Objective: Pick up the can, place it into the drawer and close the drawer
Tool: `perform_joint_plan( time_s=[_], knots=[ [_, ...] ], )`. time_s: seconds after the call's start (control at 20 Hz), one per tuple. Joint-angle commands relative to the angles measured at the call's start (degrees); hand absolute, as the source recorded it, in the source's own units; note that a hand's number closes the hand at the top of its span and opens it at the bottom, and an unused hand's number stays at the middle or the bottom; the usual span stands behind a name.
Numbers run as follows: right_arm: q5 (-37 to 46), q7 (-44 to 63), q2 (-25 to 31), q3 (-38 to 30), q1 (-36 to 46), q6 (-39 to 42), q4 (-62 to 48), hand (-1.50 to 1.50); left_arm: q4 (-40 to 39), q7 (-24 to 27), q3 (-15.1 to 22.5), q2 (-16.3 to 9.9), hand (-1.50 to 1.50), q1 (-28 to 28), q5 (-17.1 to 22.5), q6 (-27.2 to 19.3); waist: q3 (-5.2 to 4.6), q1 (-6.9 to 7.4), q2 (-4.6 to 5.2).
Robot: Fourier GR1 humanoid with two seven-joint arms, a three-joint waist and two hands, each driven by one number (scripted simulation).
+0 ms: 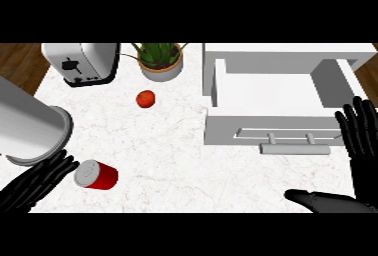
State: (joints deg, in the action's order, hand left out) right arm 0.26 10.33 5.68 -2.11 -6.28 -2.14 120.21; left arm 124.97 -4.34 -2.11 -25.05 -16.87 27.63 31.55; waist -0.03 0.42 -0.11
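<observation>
Red can (97,174) standing upright on the white marble counter (184,160), silver top facing up, well to the left of the drawer (269,107) and nearer the robot than it. Left hand just beside the can — fingers stretched out and relaxed, tips right at its lid, holding nothing. Drawer pulled open, white inside, grey handle (294,148) on its front. Right hand (362,150) at the drawer's front right corner, fingers straight and upward, thumb spread away — grasping nothing. Left of the drawer: small red tomato (146,98), potted plant (159,57), and further left a toaster (83,62).
</observation>
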Motion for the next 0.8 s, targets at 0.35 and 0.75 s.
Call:
perform_joint_plan(
  time_s=[0.35,0.75],
  knots=[
    [-1.6,-1.4,-0.2,-1.6,-5.3,3.3,1.7,-1.5,-4.3,-4.3,-10.1,-1.1,-1.5,-2.4,10.4,7.8,0.02,-0.45,0.06],
    [-5.0,-4.3,0.5,-5.6,-8.2,7.0,0.8,-1.5,-6.8,-9.3,-11.2,1.3,-1.5,1.5,9.8,8.3,0.03,-0.51,0.06]
  ],
)
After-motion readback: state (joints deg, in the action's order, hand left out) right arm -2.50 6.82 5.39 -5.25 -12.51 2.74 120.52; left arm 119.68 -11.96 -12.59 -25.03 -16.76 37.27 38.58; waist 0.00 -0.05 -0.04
